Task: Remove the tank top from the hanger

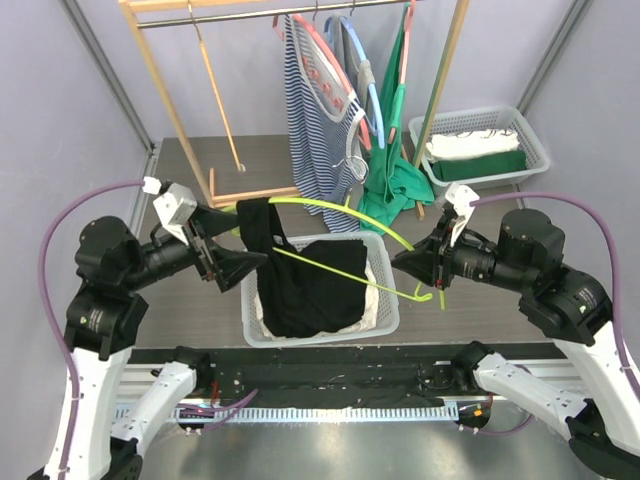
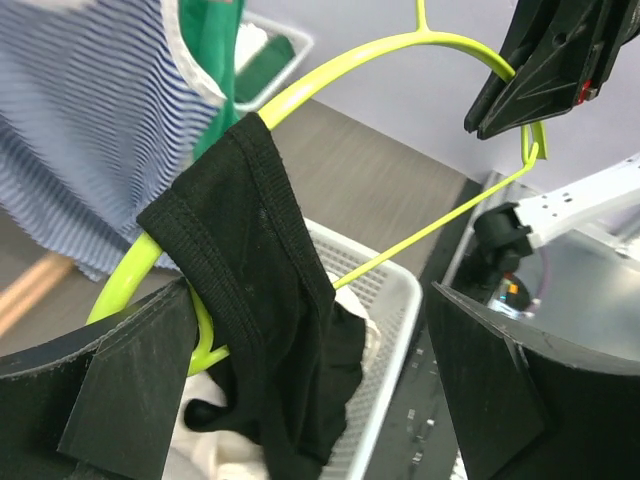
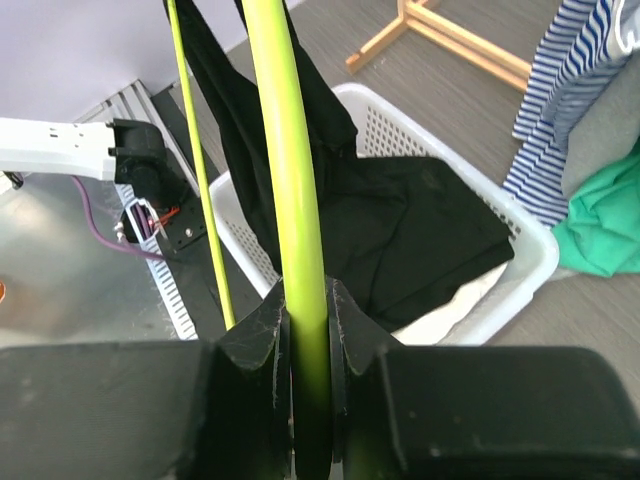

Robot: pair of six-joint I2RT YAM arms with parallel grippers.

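Observation:
A yellow-green hanger is held level over the white basket. A black tank top hangs from the hanger's left end by one strap, and its body lies in the basket. My right gripper is shut on the hanger's right arm. My left gripper is open at the hanger's left end. In the left wrist view its jaws stand wide apart on either side of the black strap, without closing on it. The hanger's curve runs up to the right gripper.
A wooden rack at the back holds a striped top, a green garment and coloured hangers. A second white basket of folded clothes stands at the back right. White cloth lies under the tank top.

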